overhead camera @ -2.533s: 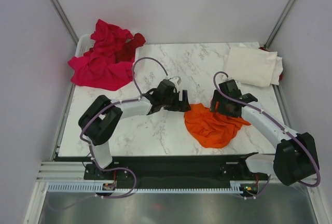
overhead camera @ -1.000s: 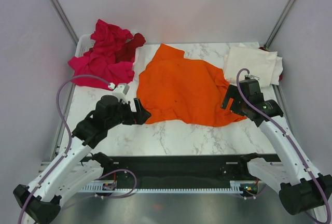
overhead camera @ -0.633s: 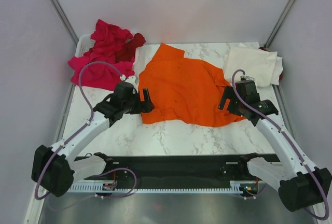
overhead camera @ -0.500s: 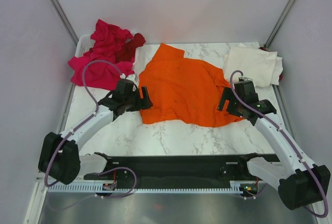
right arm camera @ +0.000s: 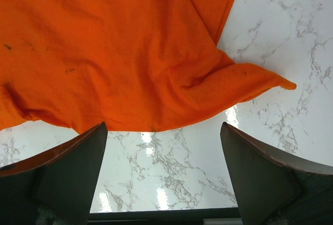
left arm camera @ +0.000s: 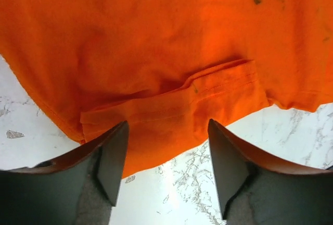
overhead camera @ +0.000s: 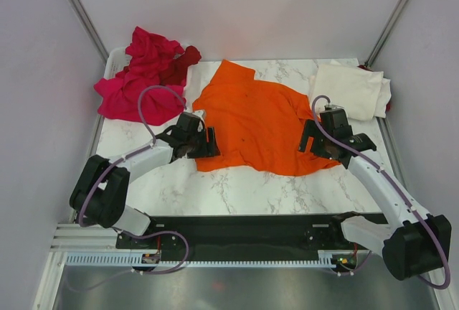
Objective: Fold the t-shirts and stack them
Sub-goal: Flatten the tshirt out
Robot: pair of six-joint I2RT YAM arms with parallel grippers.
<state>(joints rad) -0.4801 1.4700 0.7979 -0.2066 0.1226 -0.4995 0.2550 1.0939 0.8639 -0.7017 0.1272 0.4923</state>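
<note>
The bright orange t-shirt (overhead camera: 254, 123) lies spread out, wrinkled, on the middle of the marble table (overhead camera: 237, 188). My left gripper (overhead camera: 211, 142) is open and empty at the shirt's near left corner; in the left wrist view (left arm camera: 165, 157) a folded sleeve hem (left arm camera: 171, 108) lies just ahead of the fingers. My right gripper (overhead camera: 307, 138) is open and empty at the shirt's right edge; in the right wrist view (right arm camera: 164, 167) it hovers over bare marble with the orange shirt (right arm camera: 114, 48) just beyond. The cream-white t-shirt (overhead camera: 351, 91) lies folded at the back right. The magenta-pink shirts (overhead camera: 140, 84) and the dark red one (overhead camera: 183, 62) are heaped at the back left.
The pink heap sits in a white basket (overhead camera: 113, 57) at the table's back left corner. Grey walls and metal posts close in the table on three sides. A black rail (overhead camera: 237, 227) runs along the near edge by the arm bases.
The orange shirt went from a crumpled lump near the front to spread across the middle. Since then my left gripper has moved right to the shirt's corner; my right gripper crept slightly inward.
</note>
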